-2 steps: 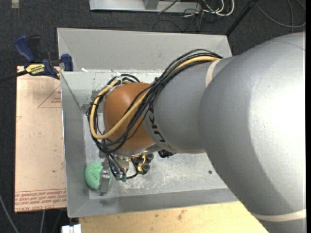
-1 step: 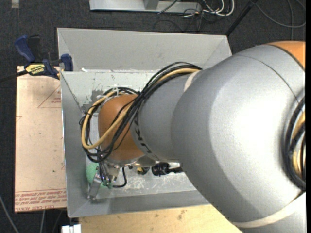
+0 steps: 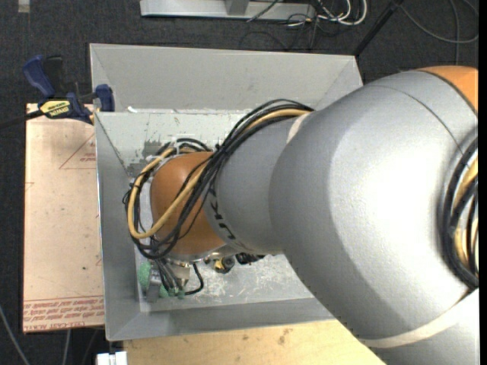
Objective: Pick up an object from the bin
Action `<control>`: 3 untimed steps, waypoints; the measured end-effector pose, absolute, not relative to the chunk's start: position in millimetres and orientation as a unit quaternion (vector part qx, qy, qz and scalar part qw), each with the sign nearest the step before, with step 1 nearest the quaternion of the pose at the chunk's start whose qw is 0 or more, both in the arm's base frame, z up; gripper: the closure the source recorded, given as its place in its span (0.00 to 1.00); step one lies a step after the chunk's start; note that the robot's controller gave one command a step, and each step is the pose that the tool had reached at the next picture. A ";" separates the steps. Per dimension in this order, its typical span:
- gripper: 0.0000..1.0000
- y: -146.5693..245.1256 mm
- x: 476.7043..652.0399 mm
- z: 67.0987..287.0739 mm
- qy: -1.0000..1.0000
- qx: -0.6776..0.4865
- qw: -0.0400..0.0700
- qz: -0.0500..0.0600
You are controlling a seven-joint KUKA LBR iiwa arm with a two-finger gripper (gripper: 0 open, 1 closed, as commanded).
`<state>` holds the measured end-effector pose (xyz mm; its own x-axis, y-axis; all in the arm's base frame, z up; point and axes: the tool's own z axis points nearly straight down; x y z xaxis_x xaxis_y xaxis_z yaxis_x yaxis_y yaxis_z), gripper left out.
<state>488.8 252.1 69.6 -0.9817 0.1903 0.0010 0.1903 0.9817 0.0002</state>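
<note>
The gripper (image 3: 173, 276) sits low in the lower-left corner of the bin (image 3: 228, 78), beneath the orange wrist cover (image 3: 183, 204). Its opening and any load cannot be determined. One green object (image 3: 144, 280) lies just beside it, partly hidden. Risk: the corner walls may obstruct closure or snag the cables (image 3: 141, 204). Count: one green object; the arm (image 3: 365, 204) hides other contents.

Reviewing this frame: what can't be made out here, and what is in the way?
- Gripper, camera view: mostly under the orange wrist cover and cables; whether it holds anything cannot be told.
- Bin floor: largely covered by the arm.
- Green piece in the front-left corner and dark bits beside the wrist: half covered and too small to name.
</note>
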 end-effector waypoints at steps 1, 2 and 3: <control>1.00 252.1 488.8 69.6 -0.995 -0.096 0.001 0.000; 1.00 251.5 487.5 73.4 -0.995 -0.096 0.003 0.001; 1.00 250.7 486.0 93.8 -0.995 -0.096 0.004 0.002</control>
